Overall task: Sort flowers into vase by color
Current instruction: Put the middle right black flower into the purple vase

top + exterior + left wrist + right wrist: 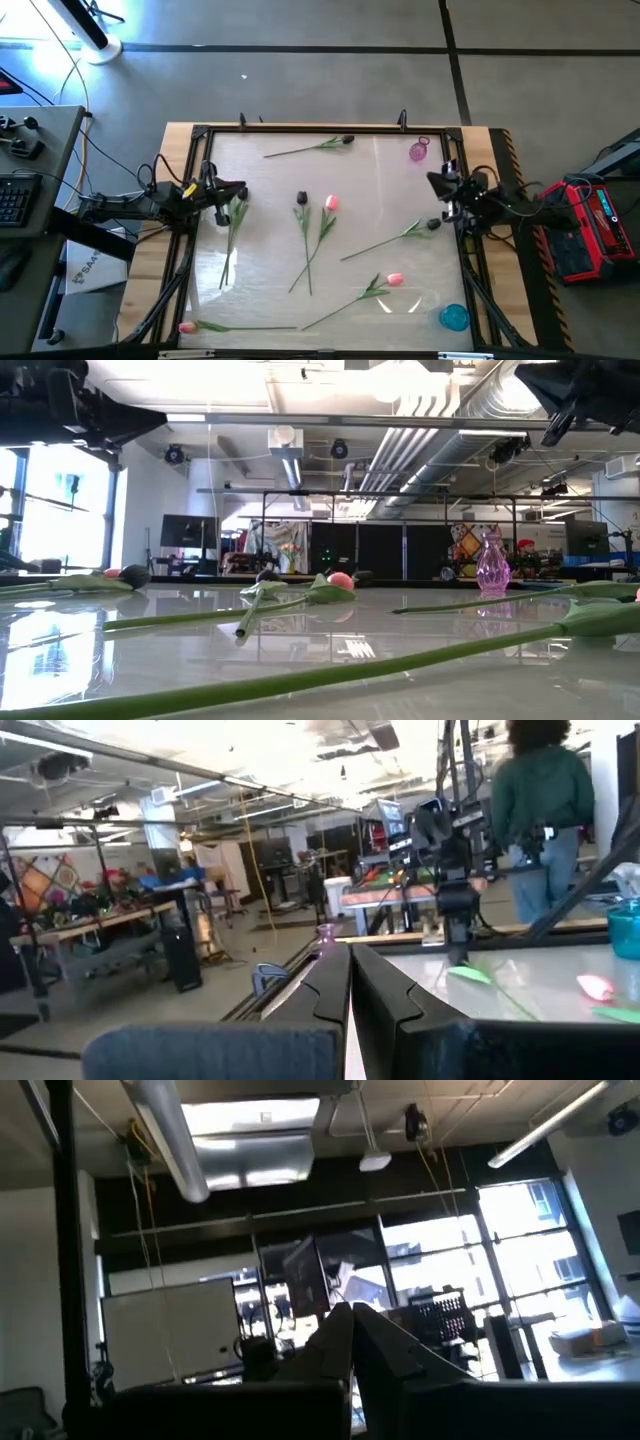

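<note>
High view shows my left gripper (240, 187) and right gripper (434, 181) moving in the air at opposite table edges, fingers pressed together and holding nothing, I judge because sorting has not begun. Artificial tulips with thin green stems lie scattered flat across the glossy tabletop (270, 220): a pink-headed one (331, 203) near the middle, a dark-headed one (301, 198) just beside it. A small pink glass vase (419, 151) stands far right, a blue glass vase (454, 317) near right (both look empty).
</note>
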Controlling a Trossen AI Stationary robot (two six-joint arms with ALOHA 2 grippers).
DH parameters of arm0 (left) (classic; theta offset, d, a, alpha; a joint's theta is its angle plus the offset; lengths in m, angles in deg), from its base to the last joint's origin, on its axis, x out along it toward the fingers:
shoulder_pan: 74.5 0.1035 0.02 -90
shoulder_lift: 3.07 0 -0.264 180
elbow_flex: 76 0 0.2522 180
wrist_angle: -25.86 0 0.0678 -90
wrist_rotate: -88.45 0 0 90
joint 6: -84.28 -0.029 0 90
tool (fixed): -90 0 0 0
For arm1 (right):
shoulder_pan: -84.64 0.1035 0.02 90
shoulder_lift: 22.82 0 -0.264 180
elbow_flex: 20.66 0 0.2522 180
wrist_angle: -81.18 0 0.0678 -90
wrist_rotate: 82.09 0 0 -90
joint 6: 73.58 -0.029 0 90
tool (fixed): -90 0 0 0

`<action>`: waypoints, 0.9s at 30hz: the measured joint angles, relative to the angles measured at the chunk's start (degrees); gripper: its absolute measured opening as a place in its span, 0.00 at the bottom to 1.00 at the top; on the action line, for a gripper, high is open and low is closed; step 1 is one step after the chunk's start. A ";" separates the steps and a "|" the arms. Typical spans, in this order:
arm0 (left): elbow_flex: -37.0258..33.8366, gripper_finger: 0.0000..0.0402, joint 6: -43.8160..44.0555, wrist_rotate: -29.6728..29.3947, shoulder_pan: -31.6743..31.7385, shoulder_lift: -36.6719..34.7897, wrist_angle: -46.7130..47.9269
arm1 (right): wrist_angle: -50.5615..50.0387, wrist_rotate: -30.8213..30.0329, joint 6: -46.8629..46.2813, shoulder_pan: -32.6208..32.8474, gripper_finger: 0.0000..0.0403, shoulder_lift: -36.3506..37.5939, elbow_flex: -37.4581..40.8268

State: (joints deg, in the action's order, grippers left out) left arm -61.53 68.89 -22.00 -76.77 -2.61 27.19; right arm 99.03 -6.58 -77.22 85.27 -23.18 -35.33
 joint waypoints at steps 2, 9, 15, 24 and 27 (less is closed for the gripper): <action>0.00 0.00 0.60 -1.90 0.03 0.56 -0.56 | 0.31 0.10 -0.46 0.00 0.00 0.00 0.00; 0.00 0.00 -0.55 -1.79 3.64 6.65 -5.80 | -1.76 -12.02 -20.12 0.00 0.00 -3.03 -0.09; 0.05 0.00 2.70 2.83 9.79 18.40 -14.04 | -0.48 -15.21 -33.27 0.00 0.00 -15.51 -0.09; 10.87 0.00 6.15 10.68 19.20 40.84 -13.51 | 14.69 -24.90 -29.10 -2.65 0.00 -33.49 -0.13; 16.55 0.00 6.85 13.80 21.60 49.31 -11.43 | 14.76 -24.23 -31.12 -4.68 0.00 -36.52 -0.15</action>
State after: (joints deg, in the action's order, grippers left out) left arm -44.98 75.74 -8.20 -55.17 46.70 15.75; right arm 113.79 -30.81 -108.35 80.59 -59.70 -35.48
